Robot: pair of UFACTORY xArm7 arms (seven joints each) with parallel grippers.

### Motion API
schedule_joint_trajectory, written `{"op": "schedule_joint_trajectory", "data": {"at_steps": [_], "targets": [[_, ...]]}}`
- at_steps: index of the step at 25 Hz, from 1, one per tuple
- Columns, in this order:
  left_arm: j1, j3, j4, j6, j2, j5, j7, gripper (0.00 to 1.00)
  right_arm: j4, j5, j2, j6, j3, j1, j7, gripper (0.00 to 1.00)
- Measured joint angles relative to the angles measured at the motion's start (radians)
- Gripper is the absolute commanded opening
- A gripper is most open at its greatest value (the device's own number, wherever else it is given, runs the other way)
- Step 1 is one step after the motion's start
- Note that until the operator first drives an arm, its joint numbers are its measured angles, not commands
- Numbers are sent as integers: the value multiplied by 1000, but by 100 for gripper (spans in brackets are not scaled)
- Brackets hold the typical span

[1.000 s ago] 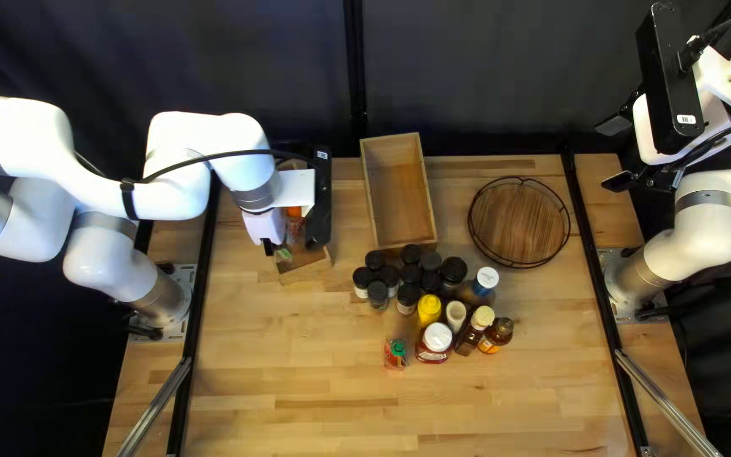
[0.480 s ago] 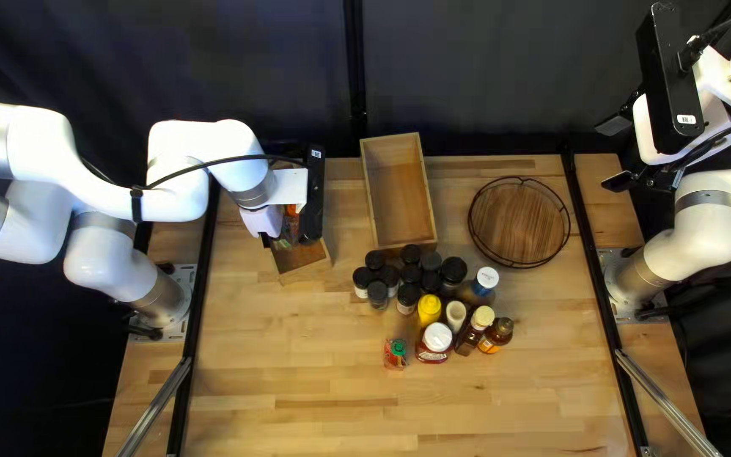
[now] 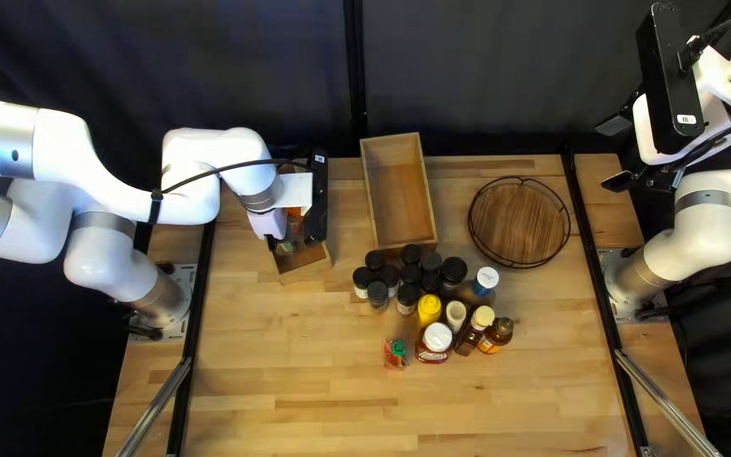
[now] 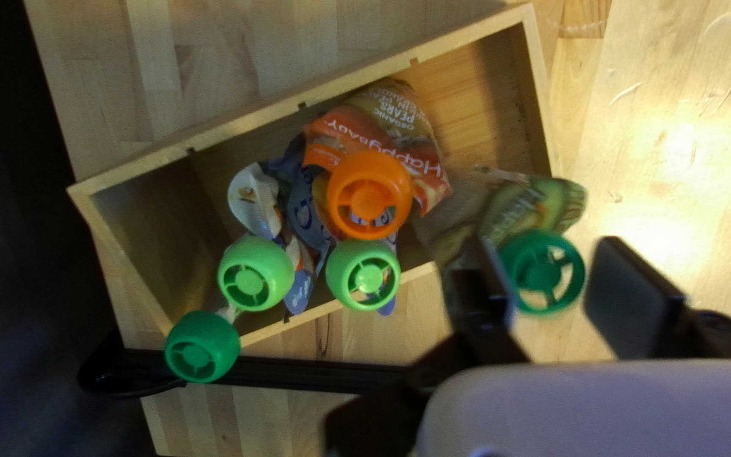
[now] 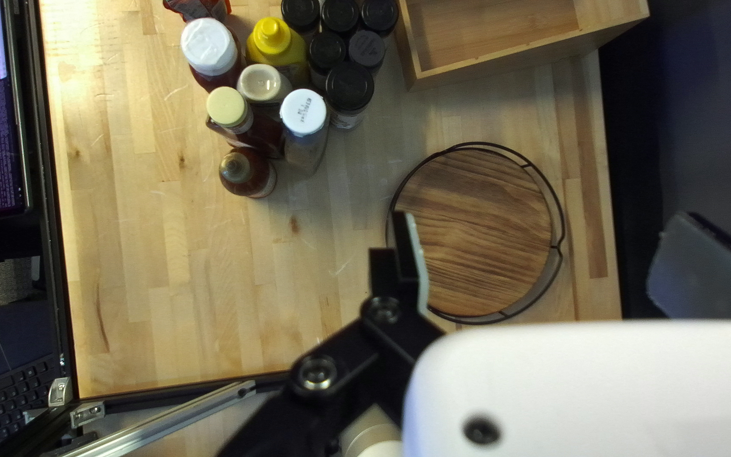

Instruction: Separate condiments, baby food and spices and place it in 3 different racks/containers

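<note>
Vs. half a second ago: my left arm has shifted a little to the right and toward the near edge, carrying its tool along. My right arm, its tool, both bins, the rack and the bottle group are unchanged.

Left tool: narrow, pads on both sides of a dark-green cap. The held pouch overlaps a corner of the left bin in the wrist view. Right tool: wide, nothing between its pads.

Around, by size: the counter carries the middle bin and, to its right, the round rack. Nearer the edge, black-capped jars crowd together, touching or nearly so, beside a yellow bottle, a white-lidded bottle and a small red pack.

In the way: my left arm's wrist hides part of the left bin from above. Inside that bin, pouches with one orange cap and two light-green caps lean together.
</note>
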State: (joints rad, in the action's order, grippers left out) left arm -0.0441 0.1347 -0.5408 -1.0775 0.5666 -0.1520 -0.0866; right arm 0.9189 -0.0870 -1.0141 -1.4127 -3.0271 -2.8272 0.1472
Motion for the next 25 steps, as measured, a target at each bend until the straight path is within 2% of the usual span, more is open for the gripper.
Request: {"op": "schedule_joint_trajectory", "data": {"at_steps": [5,11,20,25], "targets": [[34,-41,-74,-46,-15,33,34,100,0,0,0,0,0,0,0,100],[116,-93,-199,-57,-92,112,44,100,0,0,0,0,0,0,0,100],[221,-142,-372,37,-301,215,-32,100,0,0,0,0,0,0,0,100],[252,-162,-423,124,-410,237,-92,100,0,0,0,0,0,0,0,100]]}}
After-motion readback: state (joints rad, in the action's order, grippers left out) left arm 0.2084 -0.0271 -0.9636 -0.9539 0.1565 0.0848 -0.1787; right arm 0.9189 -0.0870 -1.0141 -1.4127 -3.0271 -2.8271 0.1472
